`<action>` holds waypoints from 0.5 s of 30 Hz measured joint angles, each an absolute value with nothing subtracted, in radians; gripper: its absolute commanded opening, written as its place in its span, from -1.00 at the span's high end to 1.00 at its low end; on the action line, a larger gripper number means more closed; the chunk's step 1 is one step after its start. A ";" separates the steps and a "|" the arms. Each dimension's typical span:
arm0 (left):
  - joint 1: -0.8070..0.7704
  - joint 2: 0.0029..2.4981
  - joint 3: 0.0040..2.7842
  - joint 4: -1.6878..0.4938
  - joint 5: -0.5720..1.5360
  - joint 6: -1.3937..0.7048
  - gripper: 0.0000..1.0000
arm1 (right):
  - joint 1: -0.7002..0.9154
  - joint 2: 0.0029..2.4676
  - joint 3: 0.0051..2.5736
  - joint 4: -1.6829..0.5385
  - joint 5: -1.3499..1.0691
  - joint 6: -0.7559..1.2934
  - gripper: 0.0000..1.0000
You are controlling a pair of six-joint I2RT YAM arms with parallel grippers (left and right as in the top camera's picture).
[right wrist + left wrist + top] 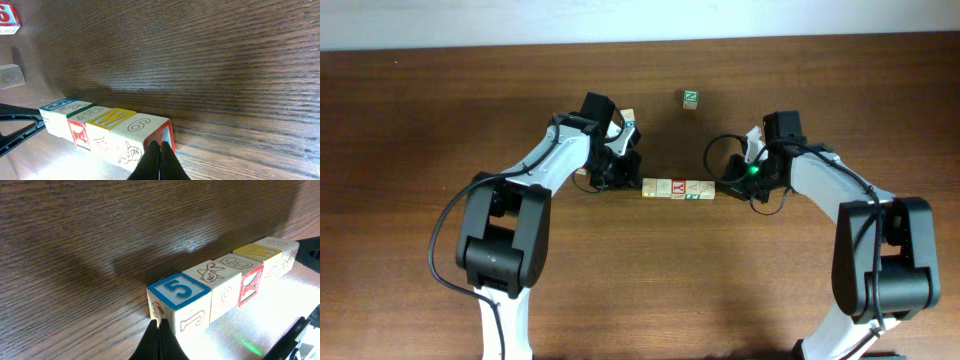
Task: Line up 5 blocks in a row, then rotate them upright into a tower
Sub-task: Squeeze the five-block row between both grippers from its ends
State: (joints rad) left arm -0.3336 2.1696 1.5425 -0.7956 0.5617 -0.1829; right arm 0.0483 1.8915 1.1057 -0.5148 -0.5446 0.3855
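Note:
Several pale wooden blocks [678, 188] lie in a straight touching row at the table's middle. In the left wrist view the row runs from a cube with a blue 5 on top [177, 290] past a red-sided cube [250, 284] and a yellow-topped one [257, 250] to a pale-topped one. My left gripper [159, 326] is shut, its tips at the 5 cube's end face. In the right wrist view the near cube shows a 6 [150, 122]. My right gripper [160, 146] is shut, its tips against that cube's red-framed end. Neither gripper holds anything.
A green-framed cube [690, 99] stands alone at the back. Another cube [629, 120] sits by the left arm's wrist. Two stray cubes show far off in the right wrist view, one red-faced [7, 15], one pale [11, 75]. Bare dark wood table [440, 120] surrounds the row.

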 measured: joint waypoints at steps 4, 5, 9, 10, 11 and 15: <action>-0.334 2.170 1.542 -0.795 0.561 -0.183 1.00 | 0.048 1.916 1.106 -0.516 -0.545 0.385 0.92; -0.334 2.170 1.542 -0.795 0.561 -0.183 1.00 | 0.048 1.916 1.106 -0.519 -0.545 0.385 0.92; -0.334 2.170 1.542 -0.791 0.561 -0.183 1.00 | 0.046 1.916 1.106 -0.522 -0.559 0.340 0.92; -0.334 2.170 1.542 -0.791 0.558 -0.183 1.00 | 0.041 1.916 1.106 -0.522 -0.569 0.311 0.92; -0.334 2.170 1.542 -0.791 0.558 -0.183 1.00 | 0.036 1.916 1.106 -0.522 -0.579 0.282 0.92; -0.334 2.170 1.542 -0.789 0.562 -0.183 1.00 | 0.018 1.917 1.106 -0.522 -0.619 0.193 0.92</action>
